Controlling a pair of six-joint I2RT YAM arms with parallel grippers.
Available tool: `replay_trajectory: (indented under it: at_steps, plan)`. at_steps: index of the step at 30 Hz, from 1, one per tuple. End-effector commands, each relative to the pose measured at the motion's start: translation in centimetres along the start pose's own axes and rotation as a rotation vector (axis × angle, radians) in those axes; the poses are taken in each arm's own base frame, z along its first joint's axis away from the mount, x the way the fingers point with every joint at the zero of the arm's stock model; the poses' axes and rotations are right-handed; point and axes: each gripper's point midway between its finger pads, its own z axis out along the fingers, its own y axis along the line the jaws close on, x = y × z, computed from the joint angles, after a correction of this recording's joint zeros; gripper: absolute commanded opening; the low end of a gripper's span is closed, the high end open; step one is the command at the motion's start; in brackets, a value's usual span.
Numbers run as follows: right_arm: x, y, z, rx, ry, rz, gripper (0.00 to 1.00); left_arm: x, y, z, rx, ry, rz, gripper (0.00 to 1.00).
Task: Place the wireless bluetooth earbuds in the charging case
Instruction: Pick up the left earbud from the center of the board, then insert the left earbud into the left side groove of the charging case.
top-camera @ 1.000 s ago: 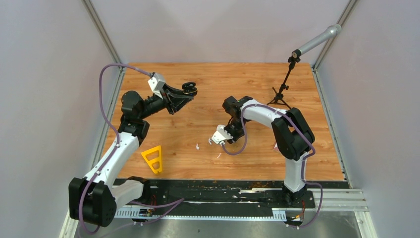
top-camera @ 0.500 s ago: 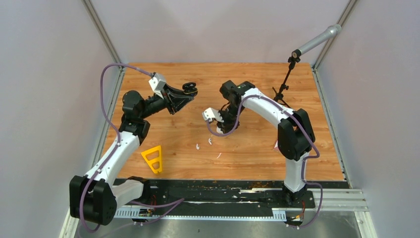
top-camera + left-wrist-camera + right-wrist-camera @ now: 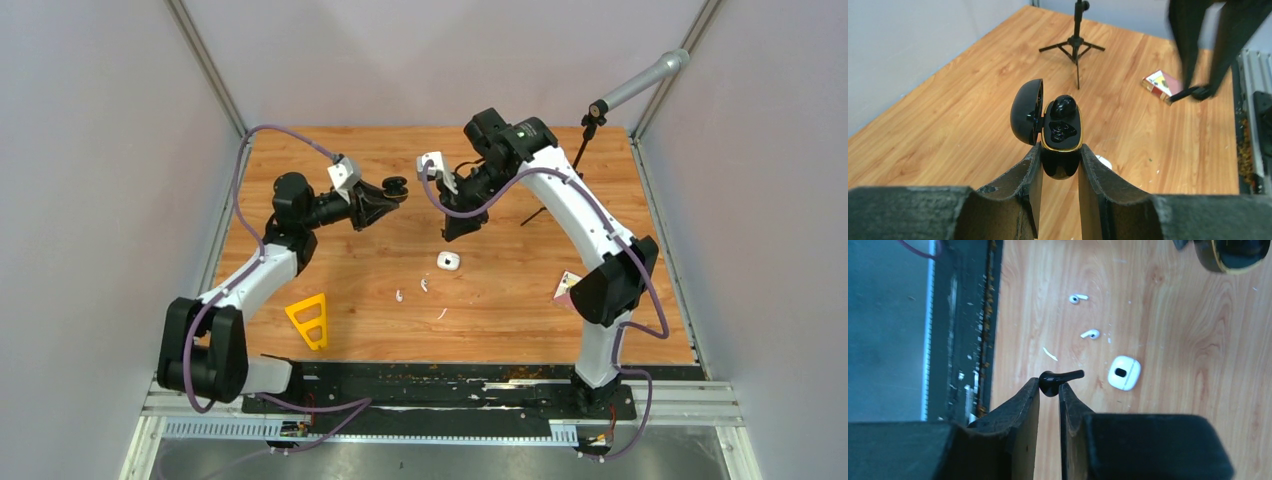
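Observation:
My left gripper (image 3: 1060, 150) is shut on an open black charging case (image 3: 1063, 131) with a gold rim, held above the table; it also shows in the top view (image 3: 396, 186). One black earbud (image 3: 1064, 106) sits in it, and the other slot looks empty. My right gripper (image 3: 1049, 382) is shut on a second black earbud (image 3: 1058, 378), held in the air to the right of the case (image 3: 448, 232). Two white earbuds (image 3: 1078, 298) (image 3: 1090, 333) and a closed white case (image 3: 1124, 372) lie on the table below.
A thin white sliver (image 3: 1050, 354) lies near the white earbuds. A yellow triangular piece (image 3: 309, 320) sits at the front left. A microphone on a tripod (image 3: 1075, 45) stands at the back right. A small red and white card (image 3: 567, 286) lies by the right arm.
My right gripper has risen from the table with the black earbud and swung back toward the black case, uncovering the white case. My left arm has moved the case slightly right.

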Motion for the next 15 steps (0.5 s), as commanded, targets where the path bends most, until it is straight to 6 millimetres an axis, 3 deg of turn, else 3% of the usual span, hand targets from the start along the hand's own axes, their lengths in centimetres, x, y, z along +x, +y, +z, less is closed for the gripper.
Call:
replay_trajectory:
  at_steps: [1, 4, 9, 15]
  plan:
    - [-4.2, 4.6, -2.8, -0.054, -0.138, 0.104, 0.05, -1.1, 0.6, 0.9, 0.063, -0.053, 0.197, 0.00]
    - [-5.3, 5.4, -3.1, -0.081, -0.181, 0.184, 0.05, -0.2, -0.3, 1.4, 0.094, -0.058, 0.229, 0.00]
    - [-7.7, 5.7, -3.4, -0.110, -0.271, 0.287, 0.06, 1.4, -3.5, 2.1, 0.171, -0.056, 0.264, 0.00]
    - [-9.3, 4.9, -3.0, -0.157, -0.336, 0.386, 0.07, 1.5, -7.0, 2.4, 0.239, -0.068, 0.251, 0.00]
